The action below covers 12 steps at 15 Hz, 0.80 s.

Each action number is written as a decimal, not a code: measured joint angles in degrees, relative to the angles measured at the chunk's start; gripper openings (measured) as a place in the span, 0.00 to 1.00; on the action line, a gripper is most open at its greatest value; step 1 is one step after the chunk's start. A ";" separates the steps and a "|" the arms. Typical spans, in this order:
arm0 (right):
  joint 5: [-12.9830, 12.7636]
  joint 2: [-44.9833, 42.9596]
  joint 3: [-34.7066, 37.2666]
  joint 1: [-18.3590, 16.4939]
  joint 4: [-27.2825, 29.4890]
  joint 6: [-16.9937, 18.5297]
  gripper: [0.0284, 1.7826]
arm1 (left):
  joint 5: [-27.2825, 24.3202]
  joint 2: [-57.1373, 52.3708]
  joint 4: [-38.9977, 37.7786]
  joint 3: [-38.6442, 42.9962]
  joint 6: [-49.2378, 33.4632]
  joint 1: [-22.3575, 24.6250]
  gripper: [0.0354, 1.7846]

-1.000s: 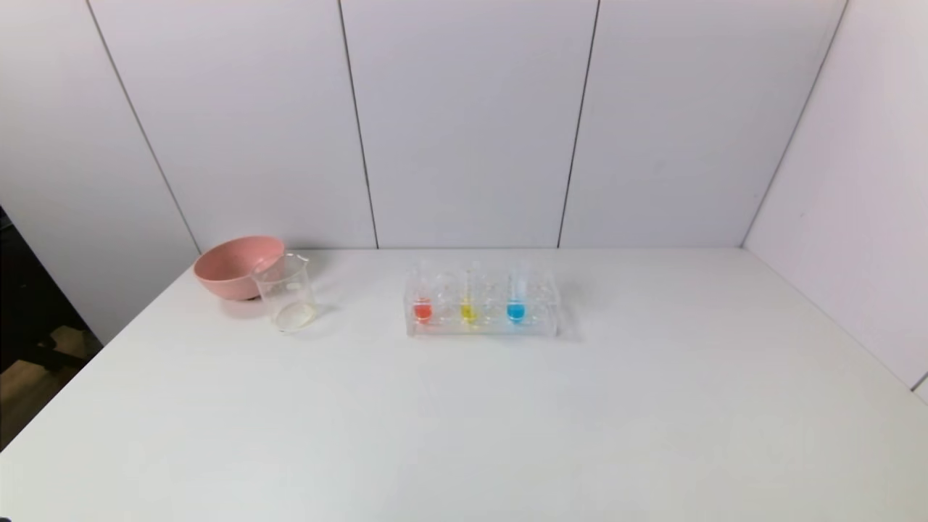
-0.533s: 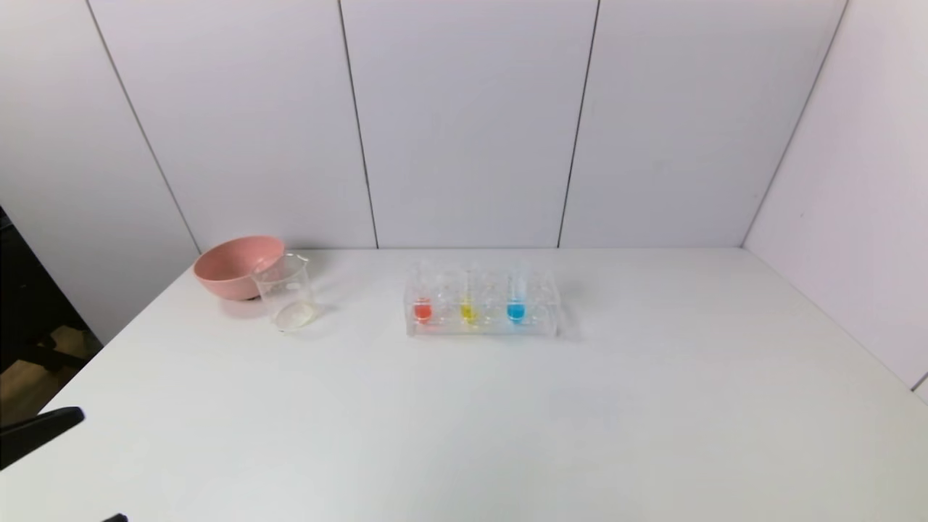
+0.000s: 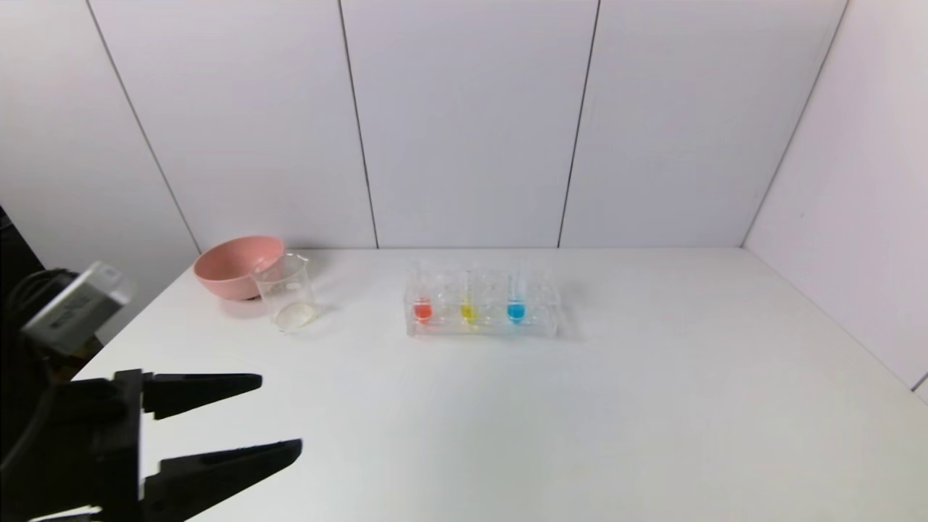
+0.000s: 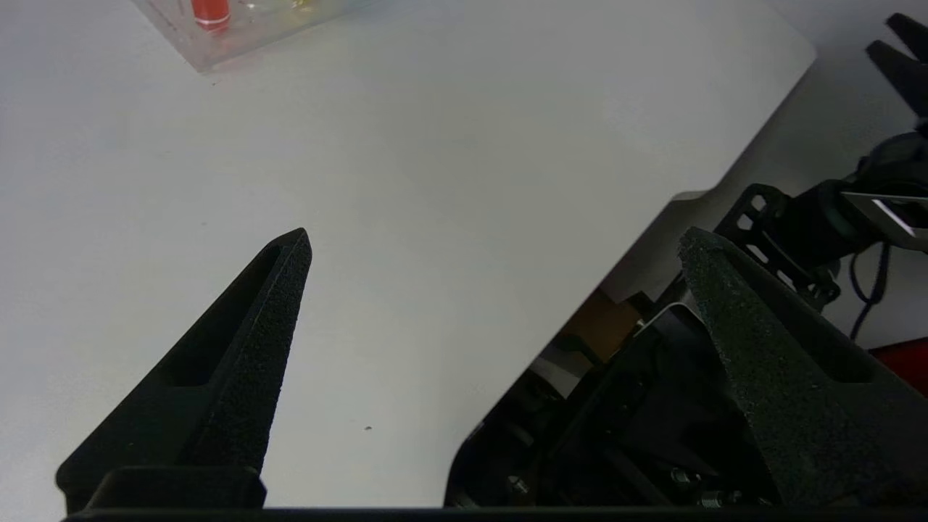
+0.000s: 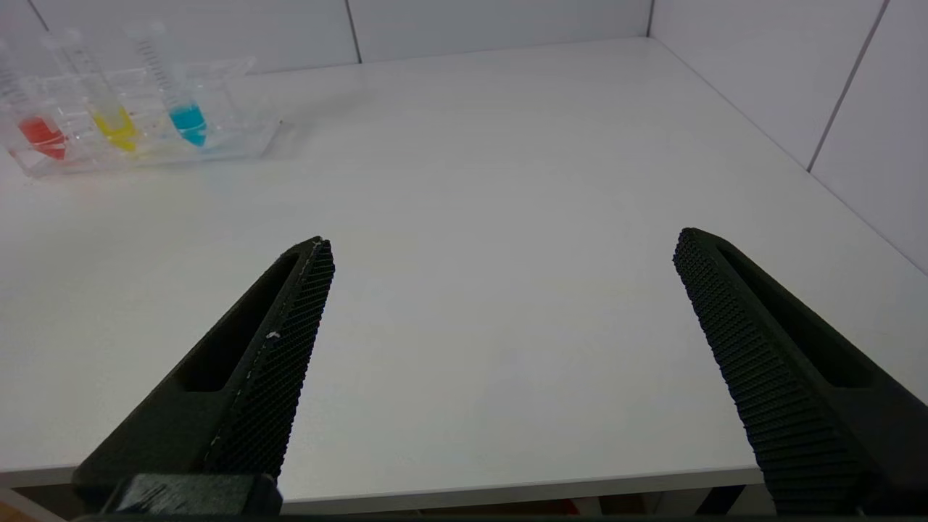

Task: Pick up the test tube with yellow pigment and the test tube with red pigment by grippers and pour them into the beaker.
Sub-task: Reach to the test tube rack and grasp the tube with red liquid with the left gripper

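The test tube with red pigment (image 3: 422, 308) and the test tube with yellow pigment (image 3: 468, 310) stand upright in a clear rack (image 3: 482, 328) at mid-table. They show again in the right wrist view, red tube (image 5: 42, 134) beside yellow tube (image 5: 116, 130). The beaker (image 3: 288, 293) stands to the left of the rack, apart from it. My left gripper (image 3: 281, 413) hangs open over the table's front left corner, far from the tubes, and holds nothing. Its wrist view shows the left gripper (image 4: 495, 239) with jaws spread wide. The right gripper (image 5: 502, 239) is open at the table's front edge, outside the head view.
A pink bowl (image 3: 235, 264) sits just behind the beaker. A tube with blue liquid (image 3: 515, 308) stands in the same rack, right of the yellow one. White wall panels close the back and right side. The white table (image 3: 580, 420) drops off at its left edge.
The left gripper has come into the head view from the lower left, moving rightward over the table's corner. The tubes, rack and beaker have not moved.
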 joint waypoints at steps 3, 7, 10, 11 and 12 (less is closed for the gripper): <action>0.00 0.00 0.00 0.00 0.00 0.00 0.96 | 18.74 12.85 -9.26 -4.24 -5.71 -10.28 0.99; 0.02 0.00 0.00 0.00 0.02 0.00 0.96 | 43.62 26.69 -14.56 -12.42 -9.31 -18.77 0.99; 0.00 0.00 0.00 0.00 0.02 0.00 0.96 | 56.08 35.23 -17.81 -17.55 -10.08 -21.50 0.99; 0.00 0.00 0.00 0.00 0.00 0.00 0.96 | 59.69 37.77 -20.65 -18.52 -10.33 -21.94 0.99; 0.00 0.00 0.00 0.00 0.00 0.00 0.96 | 62.77 40.23 -24.48 -19.21 -10.39 -22.20 0.99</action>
